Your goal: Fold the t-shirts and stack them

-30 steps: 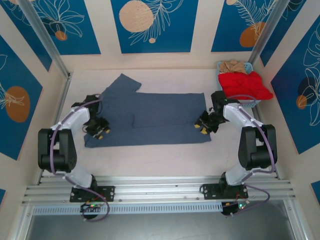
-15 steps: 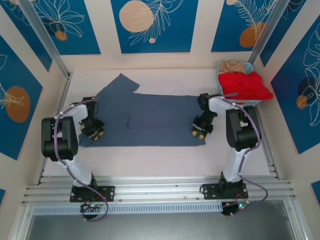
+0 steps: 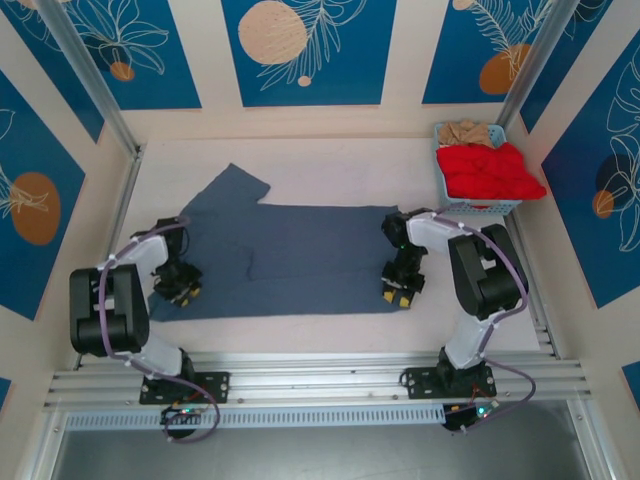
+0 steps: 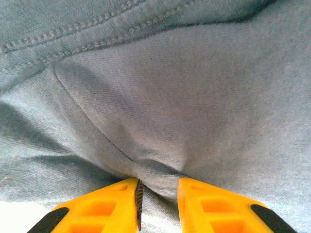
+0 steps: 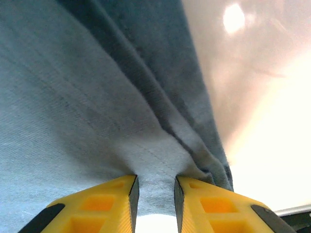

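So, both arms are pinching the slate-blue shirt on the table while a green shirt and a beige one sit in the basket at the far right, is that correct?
Not quite: the top external view shows a red shirt, not green, with the beige shirt in the basket. The rest holds.

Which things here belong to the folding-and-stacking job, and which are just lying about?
Job in hand:
- slate-blue t-shirt, spread on the table, pinched at each end by the left pincer and right pincer
- red t-shirt and beige t-shirt, heaped in the light-blue basket

Just there:
- the basket itself
- blue patterned wall panels
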